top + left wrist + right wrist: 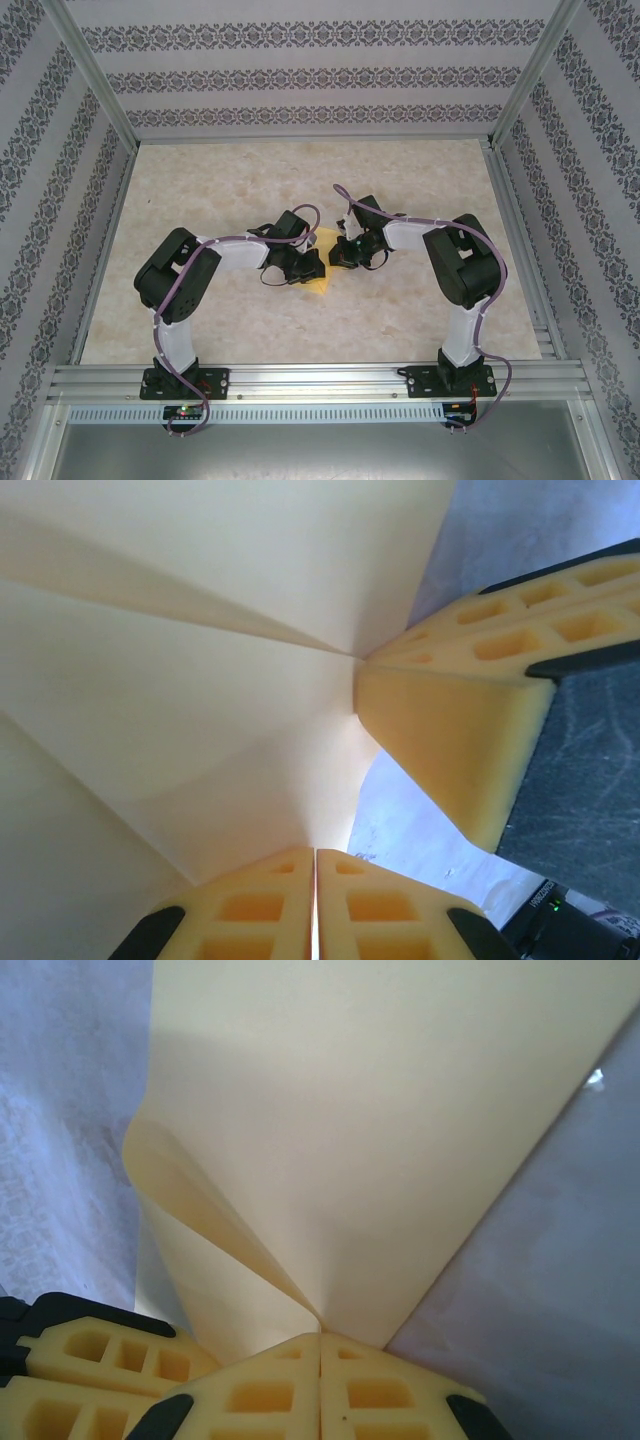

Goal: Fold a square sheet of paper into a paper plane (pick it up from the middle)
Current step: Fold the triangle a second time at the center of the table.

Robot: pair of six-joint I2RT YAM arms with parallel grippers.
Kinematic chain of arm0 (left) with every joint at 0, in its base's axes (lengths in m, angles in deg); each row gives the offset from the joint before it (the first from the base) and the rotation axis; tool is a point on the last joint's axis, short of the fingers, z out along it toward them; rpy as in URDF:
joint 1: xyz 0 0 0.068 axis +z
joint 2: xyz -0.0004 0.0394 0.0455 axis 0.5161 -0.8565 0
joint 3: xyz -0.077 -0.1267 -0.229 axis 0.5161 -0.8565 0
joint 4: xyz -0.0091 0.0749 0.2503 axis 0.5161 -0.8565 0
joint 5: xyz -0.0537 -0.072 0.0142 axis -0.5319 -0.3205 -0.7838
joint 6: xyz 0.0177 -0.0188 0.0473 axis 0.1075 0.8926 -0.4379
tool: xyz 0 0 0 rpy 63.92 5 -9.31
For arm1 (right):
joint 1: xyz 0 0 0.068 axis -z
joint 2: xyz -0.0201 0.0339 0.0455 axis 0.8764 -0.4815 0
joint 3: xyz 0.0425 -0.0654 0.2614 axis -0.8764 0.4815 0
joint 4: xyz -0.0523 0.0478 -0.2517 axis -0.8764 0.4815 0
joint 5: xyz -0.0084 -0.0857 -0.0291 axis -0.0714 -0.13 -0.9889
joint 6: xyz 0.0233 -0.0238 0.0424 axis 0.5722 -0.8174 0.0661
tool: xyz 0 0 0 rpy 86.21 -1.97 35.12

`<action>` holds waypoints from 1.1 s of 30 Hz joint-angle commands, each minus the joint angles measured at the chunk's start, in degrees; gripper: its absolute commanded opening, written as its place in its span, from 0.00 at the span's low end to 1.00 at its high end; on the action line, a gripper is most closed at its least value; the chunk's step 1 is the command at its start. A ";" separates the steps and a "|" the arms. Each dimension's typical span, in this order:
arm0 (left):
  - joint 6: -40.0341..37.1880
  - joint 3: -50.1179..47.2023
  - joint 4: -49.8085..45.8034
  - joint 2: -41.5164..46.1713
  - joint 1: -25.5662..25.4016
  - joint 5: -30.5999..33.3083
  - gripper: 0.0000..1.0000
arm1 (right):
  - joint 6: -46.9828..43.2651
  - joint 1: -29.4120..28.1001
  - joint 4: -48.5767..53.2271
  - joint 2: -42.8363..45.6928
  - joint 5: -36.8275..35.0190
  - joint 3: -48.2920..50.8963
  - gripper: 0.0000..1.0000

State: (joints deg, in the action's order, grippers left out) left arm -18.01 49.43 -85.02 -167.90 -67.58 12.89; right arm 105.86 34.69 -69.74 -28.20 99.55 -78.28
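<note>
- left gripper [300, 266], black body with yellow ribbed foam fingers: you have its fingers pressed together on the paper's near-left part. In its wrist view [316, 868] the two pads meet with only paper between them.
- square sheet of thin yellow-orange paper [321, 240]: it is at mid-table, spanning the two grippers and touching both.
  - It is no longer flat. Creases fan out from each pinch [180, 680], and one flap curls over beside the right-hand pinch [380, 1110].
  - By my reading, you hold it from two sides so that a fold can be set along a line between the pinches. It is not yet a pointed dart, so the folding looks only partly done.
- right gripper [352, 250], same build: its fingers are closed flat on the paper's far-right part, at the root of the curled flap [320, 1345]. In the left wrist view its tips [372, 670] sit just beside the left pair.
- beige marbled tabletop [420, 180]: it lies beneath the work. You cannot tell whether the paper's lower corner rests on it.
- containers: none to list. The paper sits in no holder and is carried by the two pinches alone.
</note>
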 commanded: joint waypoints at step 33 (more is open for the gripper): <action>-0.85 0.91 -4.03 -1.89 -0.86 3.47 0.08 | -1.42 -1.36 0.67 4.06 -2.01 -0.09 0.12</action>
State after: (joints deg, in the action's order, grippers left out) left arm -17.99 49.51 -85.75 -168.49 -67.63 13.76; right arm 105.48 34.43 -68.73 -23.13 97.00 -78.96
